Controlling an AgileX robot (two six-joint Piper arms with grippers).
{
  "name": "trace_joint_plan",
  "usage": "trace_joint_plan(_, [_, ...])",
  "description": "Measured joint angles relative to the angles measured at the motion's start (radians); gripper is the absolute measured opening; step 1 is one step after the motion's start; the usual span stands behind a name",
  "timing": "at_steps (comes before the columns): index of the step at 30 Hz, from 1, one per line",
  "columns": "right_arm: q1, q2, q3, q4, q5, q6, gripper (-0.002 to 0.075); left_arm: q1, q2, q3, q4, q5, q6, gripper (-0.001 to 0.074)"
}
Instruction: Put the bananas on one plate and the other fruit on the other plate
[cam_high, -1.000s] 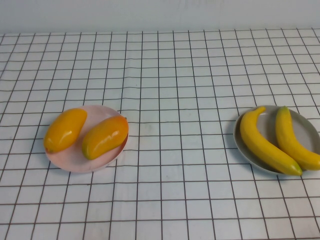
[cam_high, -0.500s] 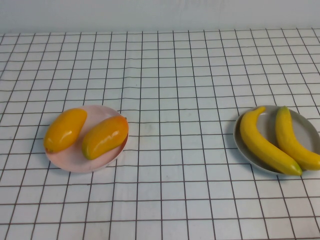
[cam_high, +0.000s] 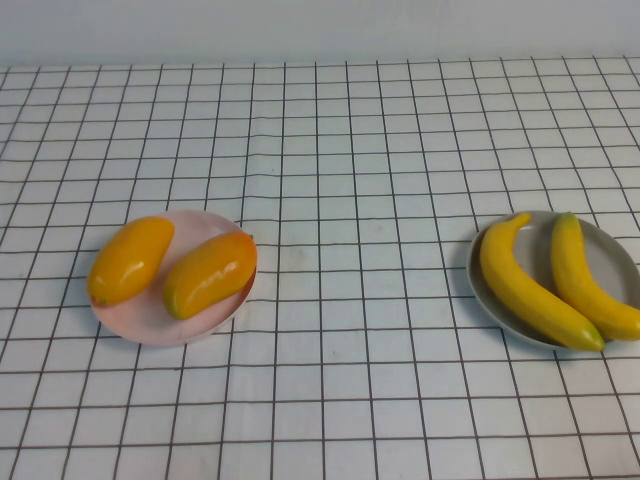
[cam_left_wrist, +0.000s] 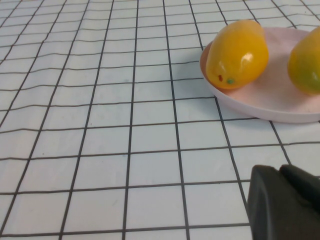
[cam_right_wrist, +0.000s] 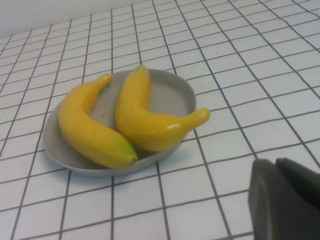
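Both bananas (cam_high: 560, 280) lie on the grey plate (cam_high: 610, 250), ahead of the right gripper (cam_right_wrist: 285, 200); both mangoes (cam_high: 170, 265) on the pink plate (cam_high: 150, 325), ahead of the left gripper (cam_left_wrist: 282, 202). Finger spacing — cannot tell for either. Risk: one banana tip overhangs the rim — a nudge could roll it off.

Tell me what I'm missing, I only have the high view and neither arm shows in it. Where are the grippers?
Observer: The left gripper shows only in its own wrist view, above bare checked cloth a little short of the pink plate.
Operator: And the right one?
Observer: The right gripper is likewise over cloth, near the grey plate, touching nothing.
Operator: Any fruit hanging off a rim?
Observer: In the right wrist view one of the bananas has its tip reaching out past the grey plate's rim.
Operator: And the mangoes?
Observer: The nearer of the mango-like fruits lies at the pink plate's edge, with small dark specks on its end.
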Motion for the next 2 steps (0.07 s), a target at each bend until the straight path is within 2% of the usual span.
trace_joint_plan(2, [0.0, 0.0, 0.0, 0.0, 0.0, 0.0, -0.0015, 0.0, 0.0, 0.0, 0.0, 0.0, 0.0, -0.0004])
